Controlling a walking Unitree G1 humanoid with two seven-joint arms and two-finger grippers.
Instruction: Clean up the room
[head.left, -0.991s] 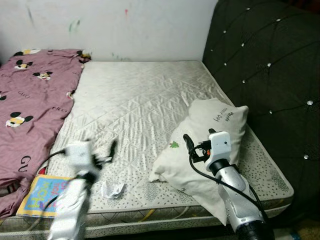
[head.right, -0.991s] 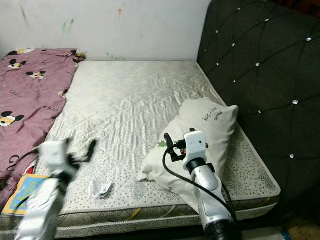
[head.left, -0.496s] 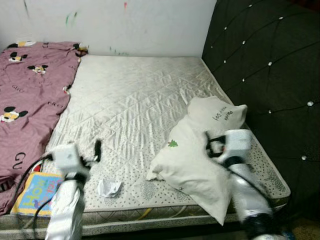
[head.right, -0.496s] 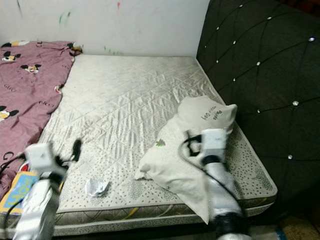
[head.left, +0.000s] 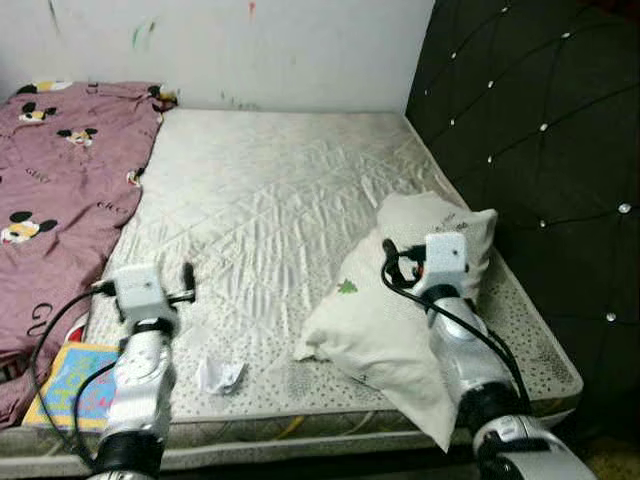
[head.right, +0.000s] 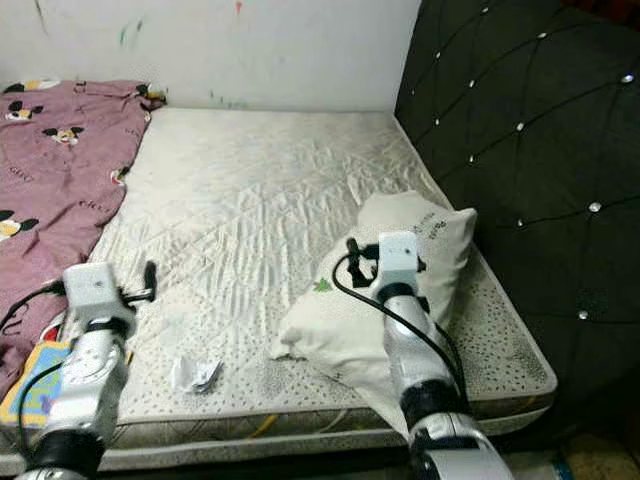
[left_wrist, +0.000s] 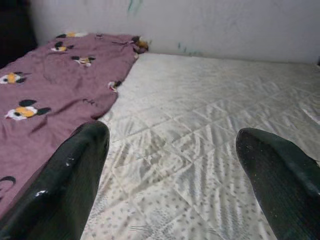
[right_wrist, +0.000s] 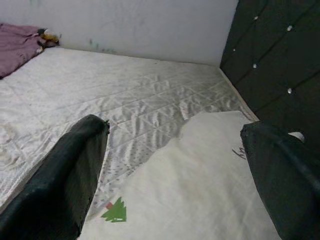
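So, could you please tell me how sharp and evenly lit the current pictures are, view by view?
Left and right eye views: sharp and evenly lit, with the quilted mattress and pillow crisp and the tufted headboard dark. Left wrist view: the left gripper fingers loom large and soft, with glints on one. Right wrist view: the right gripper fingers are blurred, the pillow beyond clear.

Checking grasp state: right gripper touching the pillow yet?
Not yet. In the right wrist view the open fingers straddle the pillow, but they are held well above it; the head views overlap them.
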